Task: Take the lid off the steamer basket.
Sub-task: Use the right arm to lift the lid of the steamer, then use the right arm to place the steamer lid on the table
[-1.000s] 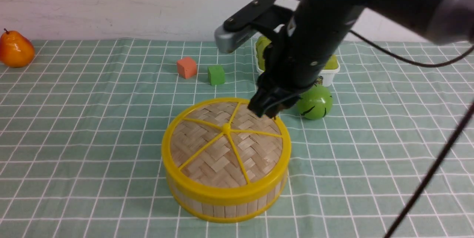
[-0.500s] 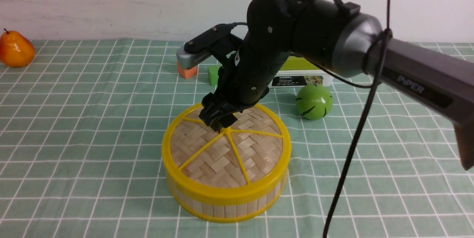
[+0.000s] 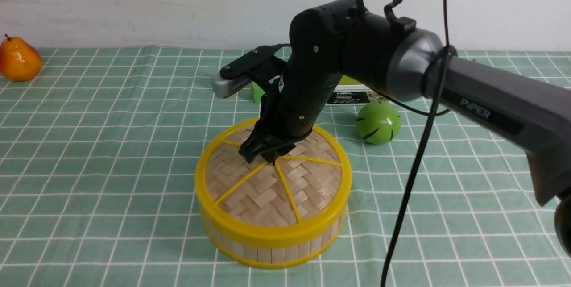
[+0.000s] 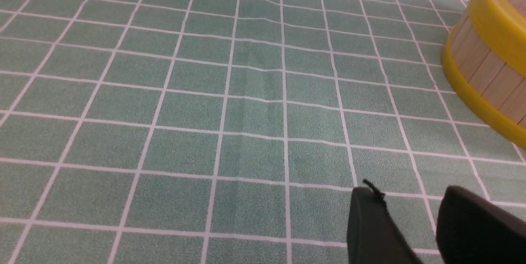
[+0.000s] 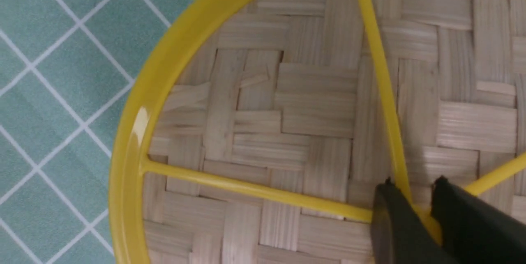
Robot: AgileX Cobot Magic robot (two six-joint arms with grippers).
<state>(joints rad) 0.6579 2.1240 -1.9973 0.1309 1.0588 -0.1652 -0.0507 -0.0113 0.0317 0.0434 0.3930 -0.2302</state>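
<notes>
At the centre of the lid (image 3: 267,197), the right end effector (image 5: 411,204) comes down from above, its jaws drawn narrow on either side of the yellow hub; whether they grip it firmly I cannot tell. The lid sits flat on the steamer basket (image 3: 276,253), both on the worktop (image 3: 111,166). The right arm is plainly the nearer one. Since the lid is round, no long axis matters: the coming lift should go straight up from that hub.
</notes>
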